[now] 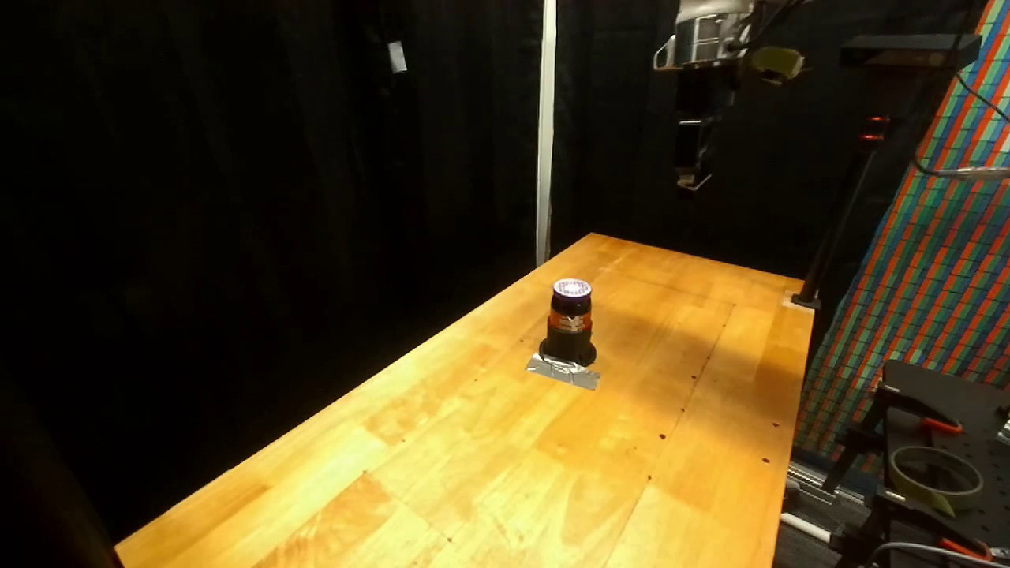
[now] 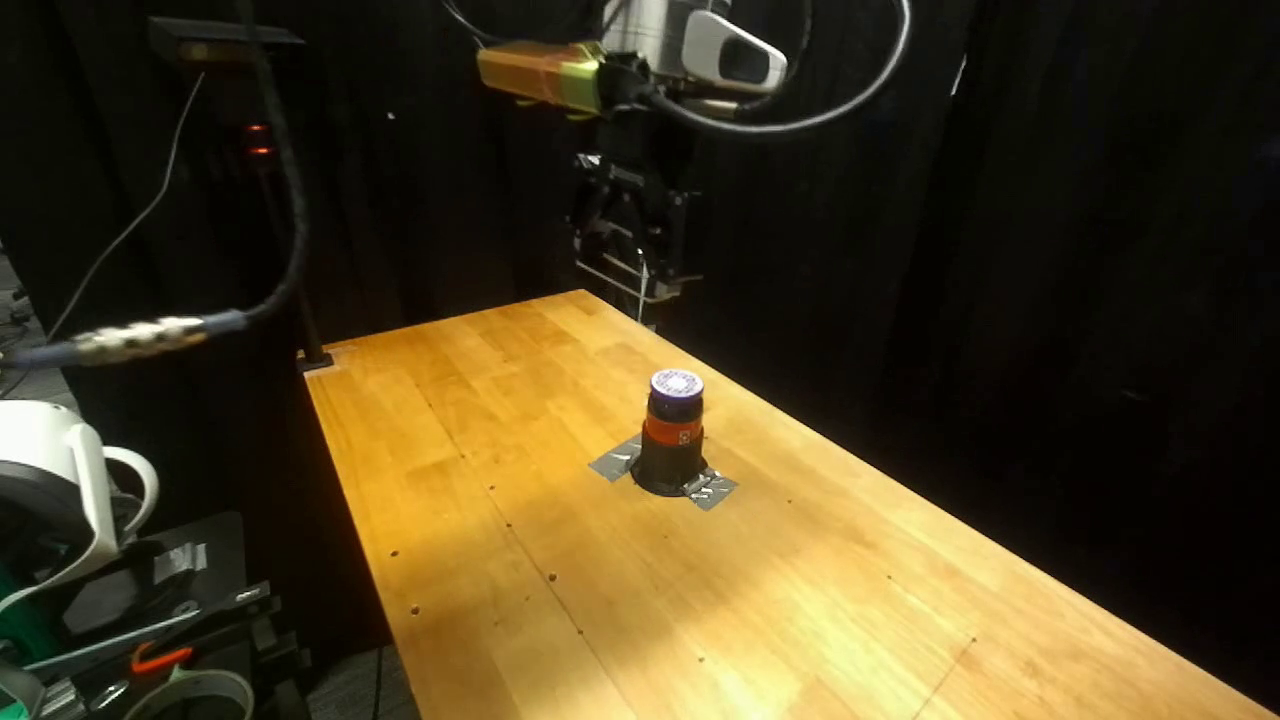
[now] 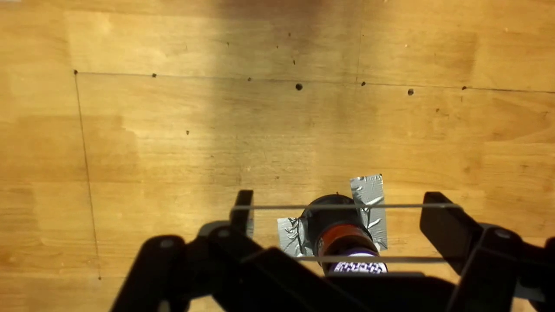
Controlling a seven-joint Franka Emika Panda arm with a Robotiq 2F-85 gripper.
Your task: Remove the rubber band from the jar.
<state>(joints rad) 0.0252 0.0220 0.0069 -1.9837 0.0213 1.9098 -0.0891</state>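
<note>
The jar (image 1: 571,319) stands upright in a black holder (image 1: 568,345). It has an amber-orange band, a dark upper part and a white-and-purple lid. It also shows in an exterior view (image 2: 674,425) and, partly hidden by the gripper, in the wrist view (image 3: 344,238). My gripper (image 3: 338,201) is open, its fingers wide apart. The rubber band (image 3: 277,207) is stretched around the outside of the fingers in two pale strands. It also shows around the fingertips in an exterior view (image 2: 612,281). The gripper (image 1: 694,181) is high above the table, apart from the jar. No rubber band is visible on the jar.
Silver tape (image 3: 368,195) fixes the holder to the wooden table (image 1: 505,442). A dark post (image 1: 844,205) is mounted at a table corner. A side cart (image 1: 939,473) with a tape roll (image 1: 937,472) stands beside the table. A cable (image 2: 790,127) loops from the arm.
</note>
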